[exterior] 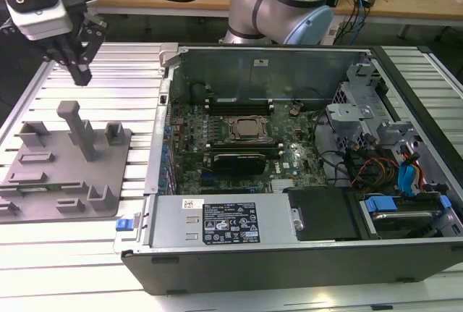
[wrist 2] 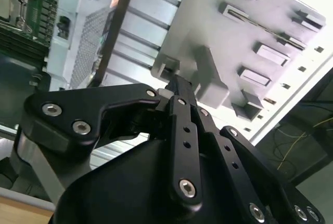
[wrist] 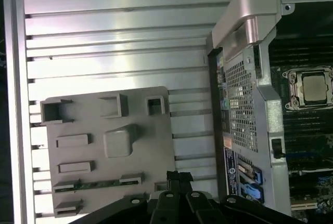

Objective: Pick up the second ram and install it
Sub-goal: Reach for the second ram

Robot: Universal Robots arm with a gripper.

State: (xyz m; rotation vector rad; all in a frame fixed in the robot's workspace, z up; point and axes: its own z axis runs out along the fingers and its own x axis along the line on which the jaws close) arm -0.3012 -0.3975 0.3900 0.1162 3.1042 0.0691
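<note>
Second ram (wrist: 99,184) is seated on edge in a slot of the grey holder tray (wrist: 156,135). It is judged to be kept upright there so that its long top edge is presented for a pinch. The tray is laid on the slatted bench (wrist: 104,37), just beside the open computer case (exterior: 275,58), where the motherboard (exterior: 188,120) is exposed. The hand (exterior: 81,77) is held above the tray, its fingers closed together with nothing gripped. The ram is not touched.
</note>
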